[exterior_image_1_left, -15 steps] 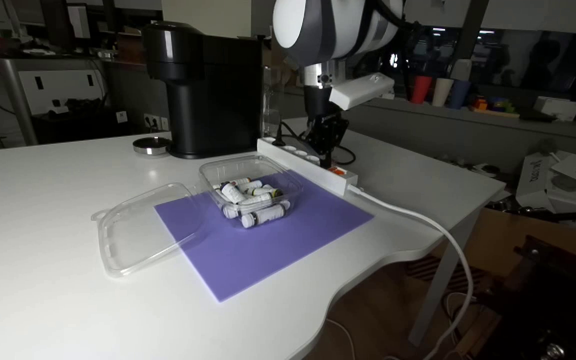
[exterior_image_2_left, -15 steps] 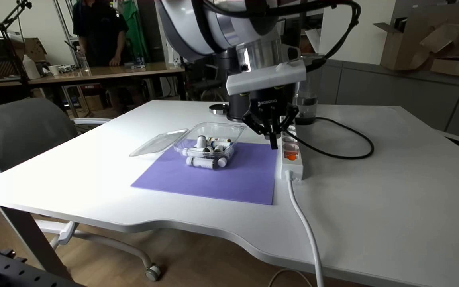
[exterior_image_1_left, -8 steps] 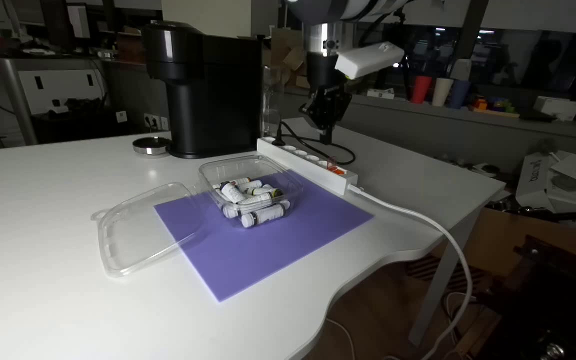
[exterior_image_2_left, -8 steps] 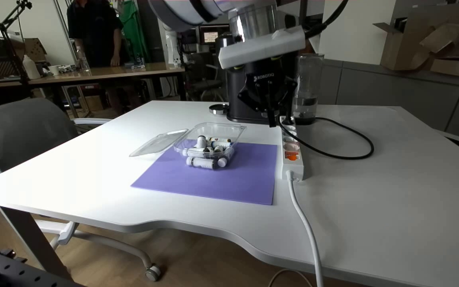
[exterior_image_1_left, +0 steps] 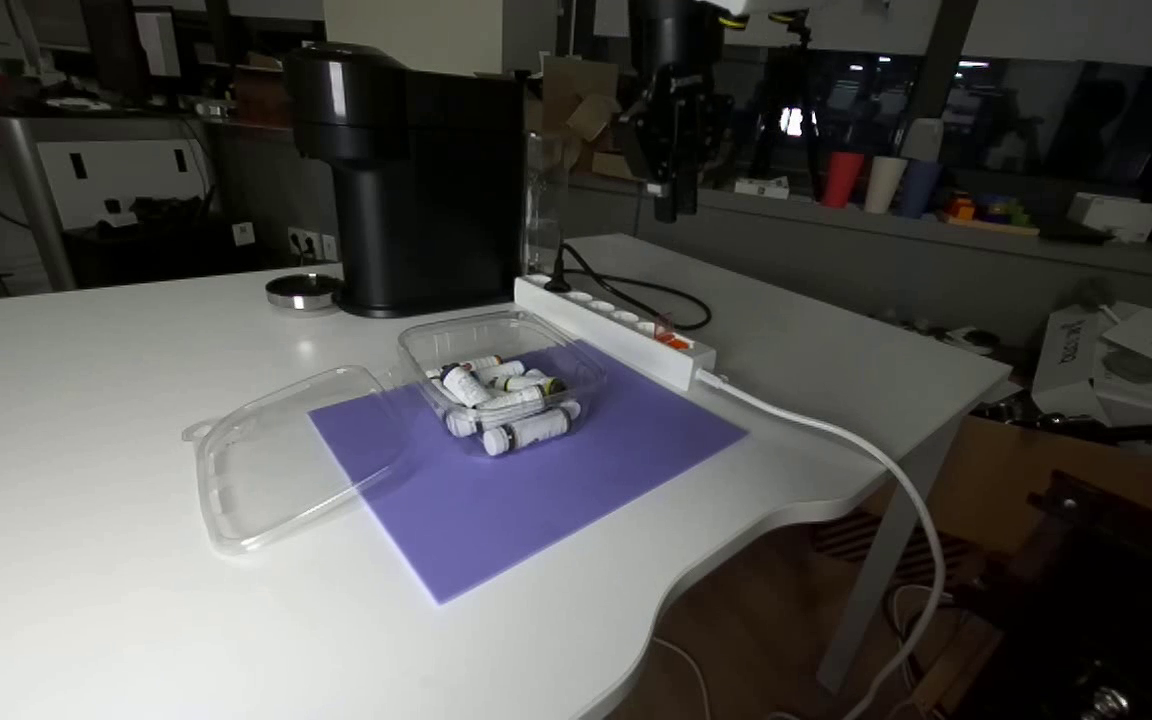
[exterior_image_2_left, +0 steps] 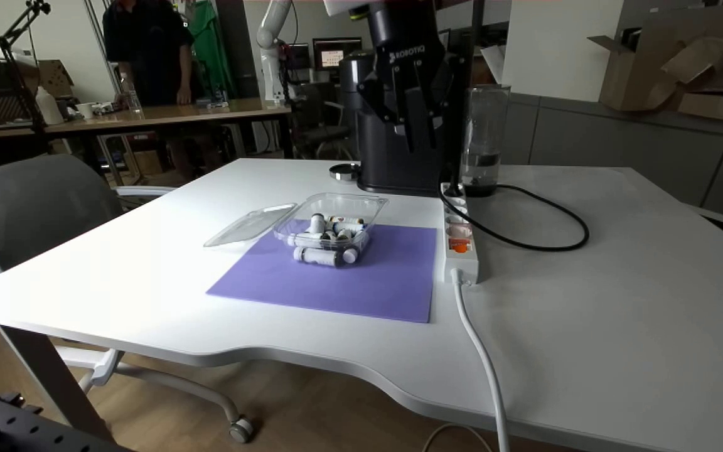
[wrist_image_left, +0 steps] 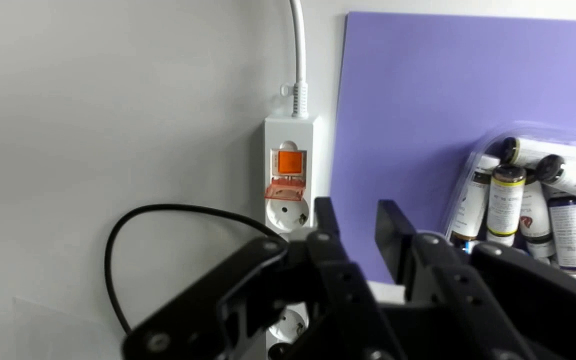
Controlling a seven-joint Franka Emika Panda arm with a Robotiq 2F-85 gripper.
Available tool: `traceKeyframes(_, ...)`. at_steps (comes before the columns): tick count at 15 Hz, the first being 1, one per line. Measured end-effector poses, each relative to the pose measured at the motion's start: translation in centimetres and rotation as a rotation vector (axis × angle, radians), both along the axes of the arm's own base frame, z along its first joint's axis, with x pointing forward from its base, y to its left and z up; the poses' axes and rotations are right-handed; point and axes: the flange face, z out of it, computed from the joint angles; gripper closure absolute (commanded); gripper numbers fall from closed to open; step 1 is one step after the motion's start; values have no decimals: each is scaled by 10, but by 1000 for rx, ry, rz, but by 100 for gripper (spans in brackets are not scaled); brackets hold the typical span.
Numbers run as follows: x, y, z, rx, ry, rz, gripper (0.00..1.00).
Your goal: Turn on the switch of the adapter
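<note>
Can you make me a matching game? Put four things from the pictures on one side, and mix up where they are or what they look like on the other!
Things:
1. Switch
2. Little bottles
3. Coffee machine
4. Gripper

Clues:
A. Tall and black, standing on the table
B. Up in the air, open
C. Orange, near one end of the power strip
D. Lying in a clear tub

Right pairs: 1-C, 2-D, 3-A, 4-B

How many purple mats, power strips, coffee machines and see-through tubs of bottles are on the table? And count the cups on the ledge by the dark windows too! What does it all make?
Purple mat: 1
Power strip: 1
Coffee machine: 1
See-through tub: 1
Cups: 3 (red, cream, blue)
Total: 7
</note>
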Motion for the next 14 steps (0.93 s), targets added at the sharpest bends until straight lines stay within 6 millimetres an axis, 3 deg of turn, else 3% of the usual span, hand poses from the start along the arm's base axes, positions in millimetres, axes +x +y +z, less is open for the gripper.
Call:
traceKeyframes(6, -19, 1, 44, -24, 20, 7, 2)
traceKeyframes(10, -25, -7, 67, -68, -67, 36, 0)
traceKeyframes(14, -30, -14, 73, -77, -125, 38, 0)
